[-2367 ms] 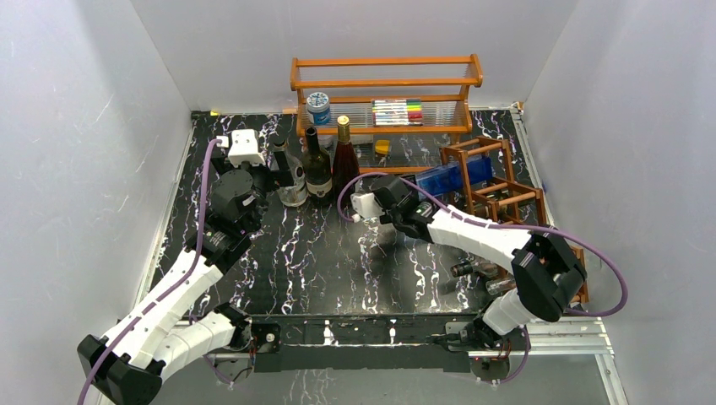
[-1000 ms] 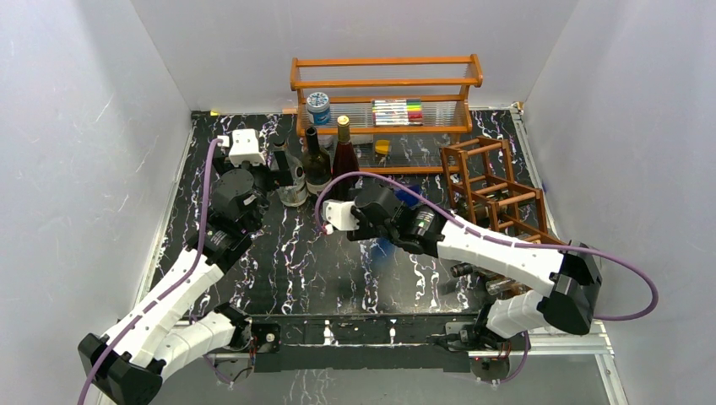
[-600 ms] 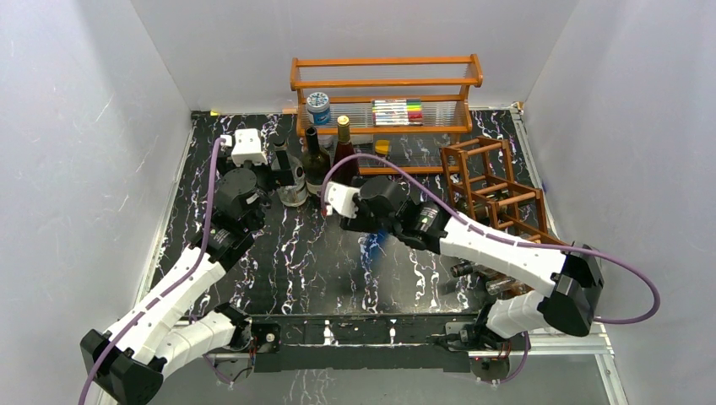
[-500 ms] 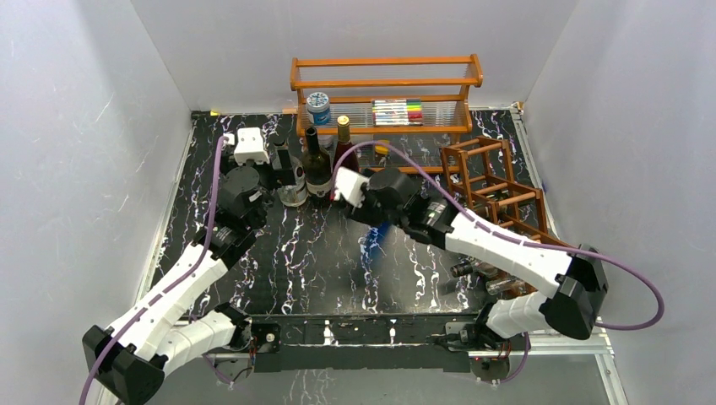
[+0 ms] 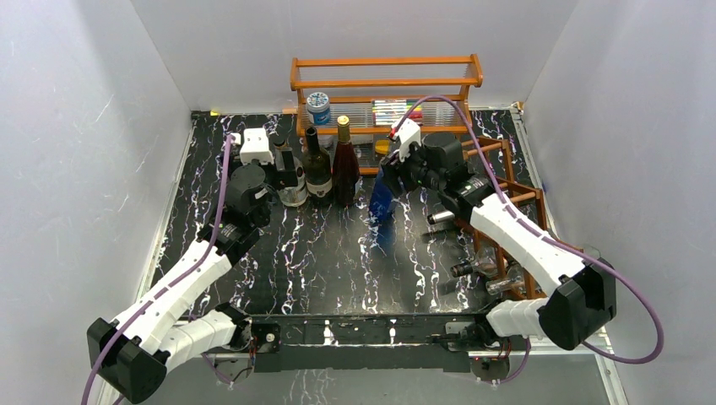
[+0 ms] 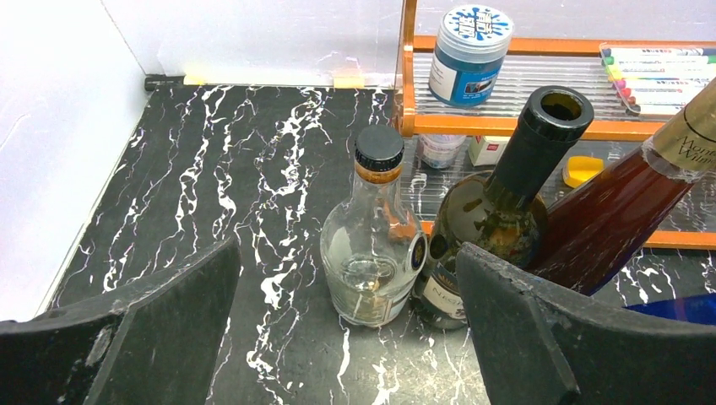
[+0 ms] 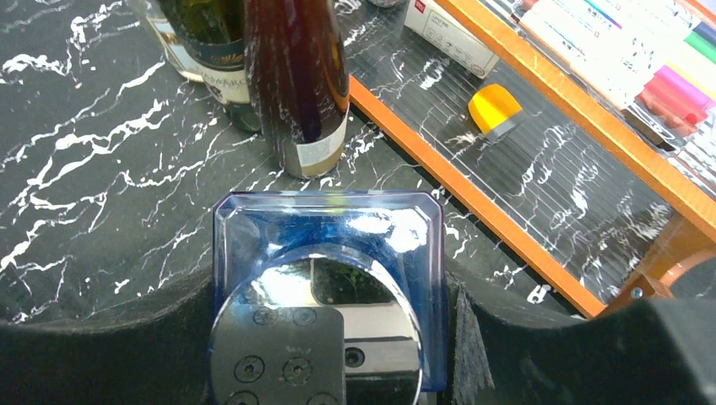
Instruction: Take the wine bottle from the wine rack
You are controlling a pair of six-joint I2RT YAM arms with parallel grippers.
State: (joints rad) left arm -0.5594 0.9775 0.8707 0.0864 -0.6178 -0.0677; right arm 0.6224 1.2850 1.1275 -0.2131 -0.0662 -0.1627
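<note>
My right gripper (image 5: 404, 173) is shut on a blue square wine bottle (image 5: 381, 197) and holds it upright by its top, left of the reddish-brown wine rack (image 5: 496, 196) and clear of it. In the right wrist view the bottle (image 7: 325, 240) fills the space between my gripper's (image 7: 329, 316) dark fingers (image 7: 515, 329), its mirror-like cap facing the camera. I cannot tell whether its base touches the table. My left gripper (image 5: 283, 171) is open and empty just in front of a clear bottle (image 6: 371, 253); it also shows in the left wrist view (image 6: 350, 337).
A clear bottle (image 5: 292, 187), a dark green bottle (image 5: 317, 173) and a red-brown bottle (image 5: 344, 167) stand left of the blue one. The orange shelf (image 5: 384, 84) holds a blue tub (image 5: 318, 107) and markers. More bottles (image 5: 473, 268) lie in the rack.
My right arm has swung the blue bottle up, turning it upright beside the standing bottles. My left gripper has barely moved.
</note>
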